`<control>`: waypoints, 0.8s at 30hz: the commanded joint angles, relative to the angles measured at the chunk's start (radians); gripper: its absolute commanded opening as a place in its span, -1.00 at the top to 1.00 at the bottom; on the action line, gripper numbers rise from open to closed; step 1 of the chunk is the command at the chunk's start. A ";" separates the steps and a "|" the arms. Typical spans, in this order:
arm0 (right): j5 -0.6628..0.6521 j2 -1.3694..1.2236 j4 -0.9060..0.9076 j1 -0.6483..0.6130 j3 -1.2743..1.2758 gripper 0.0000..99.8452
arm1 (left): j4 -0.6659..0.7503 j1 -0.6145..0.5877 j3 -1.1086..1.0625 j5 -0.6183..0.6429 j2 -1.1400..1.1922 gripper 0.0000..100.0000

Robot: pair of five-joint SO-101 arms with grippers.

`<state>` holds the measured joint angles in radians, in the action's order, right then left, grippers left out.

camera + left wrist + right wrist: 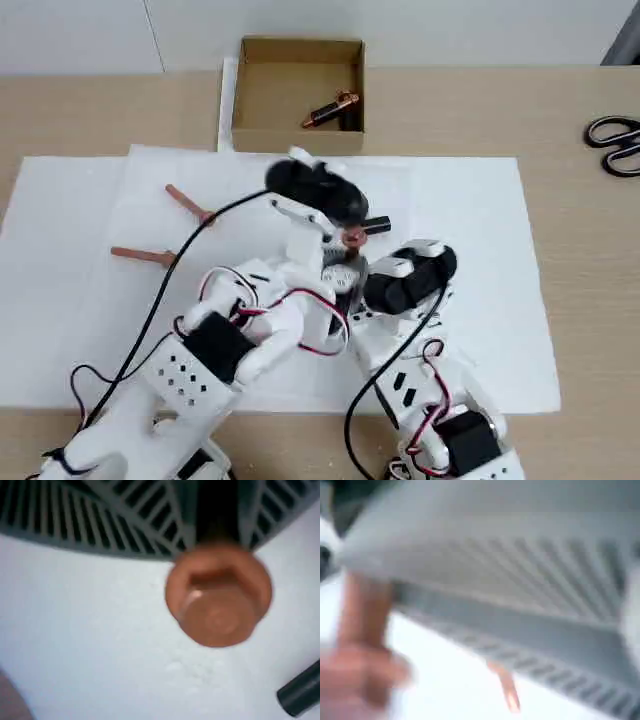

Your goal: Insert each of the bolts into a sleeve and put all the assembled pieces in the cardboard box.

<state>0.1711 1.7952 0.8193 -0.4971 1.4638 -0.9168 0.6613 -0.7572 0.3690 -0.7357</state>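
A copper bolt [218, 597] fills the left wrist view head-on, its shank running up into the dark gap of my left gripper [217, 525], which is shut on it. From above, that bolt's head [353, 237] shows at the middle of the white paper [470, 200], beside a black sleeve [377, 226] lying on the paper [300, 695]. My right gripper [350, 272] sits just below the bolt, close against the left one. The right wrist view has a bolt [365, 645] blurred close by. Two loose bolts [187, 203] [143, 256] lie at the left.
The cardboard box [250, 100] stands at the back centre with two sleeved bolts [330, 110] inside. Scissors [615, 142] lie on the bare table at the far right. Both arms and their cables cover the front middle of the paper.
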 commanded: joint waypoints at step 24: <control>-0.029 -0.002 -0.013 0.030 -0.049 0.99 | -0.583 -0.422 0.463 -0.295 -0.187 0.52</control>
<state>0.1726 1.7983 0.8193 -0.4925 1.4622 -1.4615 0.3943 -0.3583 0.2033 -0.8784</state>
